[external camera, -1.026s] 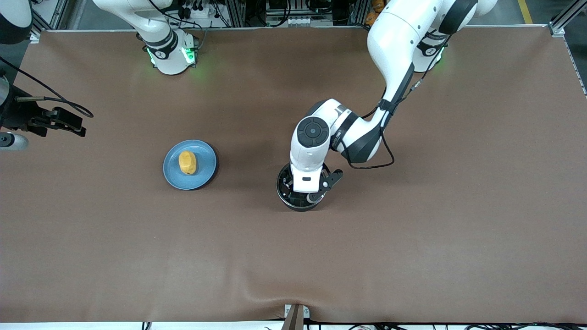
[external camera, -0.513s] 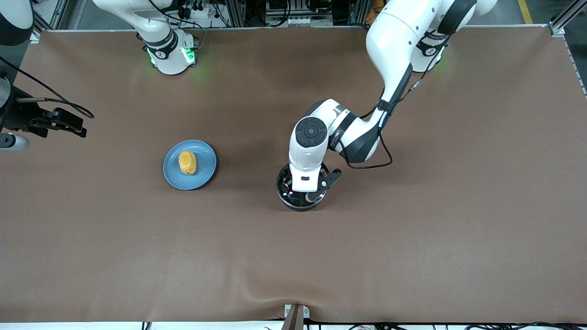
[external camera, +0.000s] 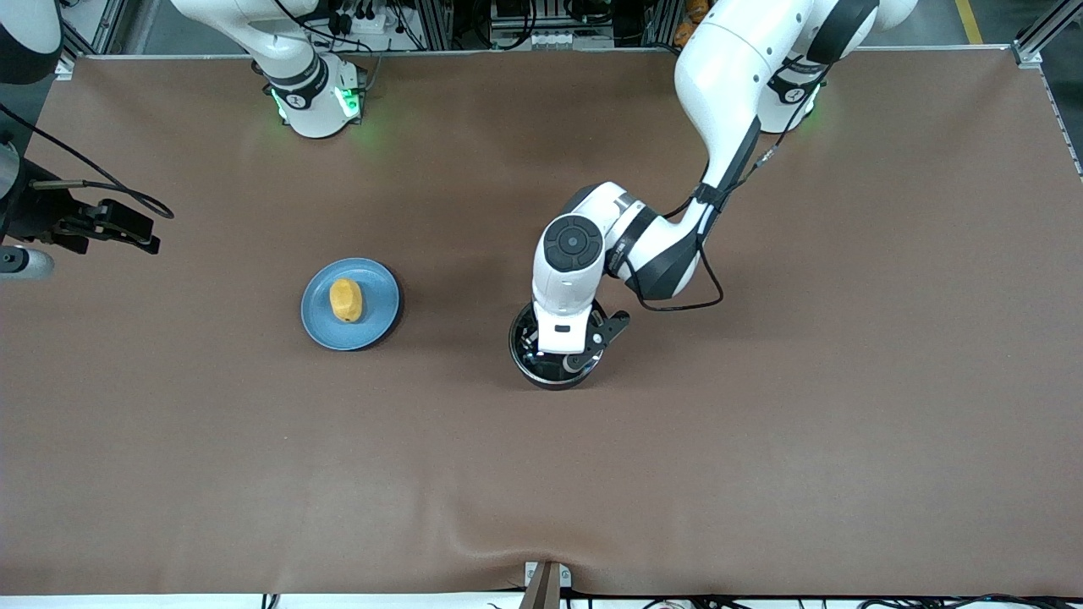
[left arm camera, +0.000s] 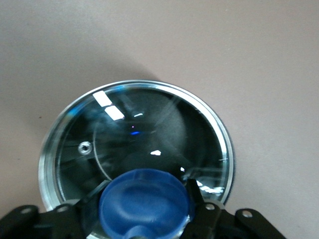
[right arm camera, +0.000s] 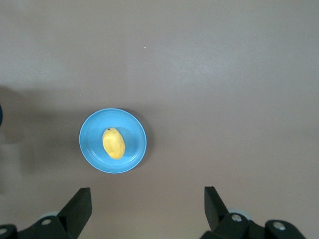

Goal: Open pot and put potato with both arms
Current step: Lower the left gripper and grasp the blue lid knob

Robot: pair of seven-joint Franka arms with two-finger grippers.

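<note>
Right gripper (right arm camera: 144,209) hangs high with its fingers spread wide, waiting, the blue plate (external camera: 376,296) well below it toward the right arm's end of the table from the pot (external camera: 529,365). On that plate rests the potato (external camera: 345,300), untouched. Over the pot, the left gripper (left arm camera: 144,219) was wide open a second ago and is now closing around the blue knob (left arm camera: 144,201) of the glass lid (left arm camera: 149,129), which is seated on the pot's rim. That closing grip suggests lifting the lid comes next, clearing the way for the potato.
</note>
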